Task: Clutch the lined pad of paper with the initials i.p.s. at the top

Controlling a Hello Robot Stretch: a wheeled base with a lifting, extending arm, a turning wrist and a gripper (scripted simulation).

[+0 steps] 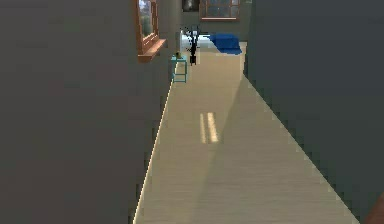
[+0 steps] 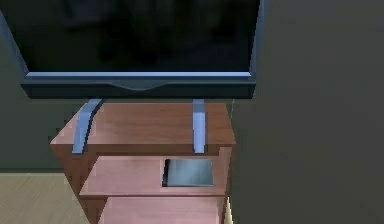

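Your robot's body stands in a narrow hallway, its front pointed straight along the pale tan floor (image 1: 215, 150) that runs between dark grey walls (image 1: 70, 120). You have its base nearer the wall on the forward view's left. Its reaching side faces a reddish-brown wooden surface (image 2: 150, 125) with shelves beneath, near at hand, and a wide dark flat screen (image 2: 130, 35) on blue-grey legs.

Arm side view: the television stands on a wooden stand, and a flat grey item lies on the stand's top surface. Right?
Not quite. The flat grey item lies on the shelf under the top, not on the top itself; the arm side view shows this. The television does stand on the wooden stand.
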